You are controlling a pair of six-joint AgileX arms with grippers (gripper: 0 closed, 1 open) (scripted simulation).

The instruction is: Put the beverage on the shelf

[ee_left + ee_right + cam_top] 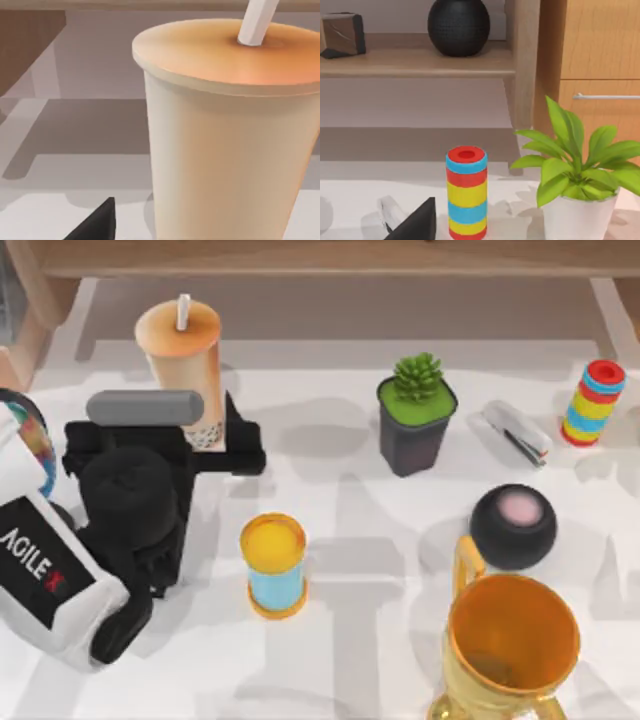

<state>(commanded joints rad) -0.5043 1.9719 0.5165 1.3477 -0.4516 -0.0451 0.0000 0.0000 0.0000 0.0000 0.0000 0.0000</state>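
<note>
The beverage (181, 358) is a tall orange-tan cup with a white straw and dark pearls at its pale base, standing at the table's back left. My left gripper (212, 437) sits low around its base. One black finger (243, 445) shows to the cup's right. In the left wrist view the beverage (225, 135) looms very close, and a fingertip (97, 223) stands a little apart from its wall, so this gripper is open. The shelf (330, 256) runs along the back edge. The right wrist view shows one fingertip (417, 223) of my right gripper set wide, open and holding nothing.
A blue can with a yellow top (273, 565) stands close to the left arm. Further right are a potted succulent (416, 425), a stapler (518, 433), a striped ring stack (593, 402), a black ball (513, 525) and a gold trophy (508, 650).
</note>
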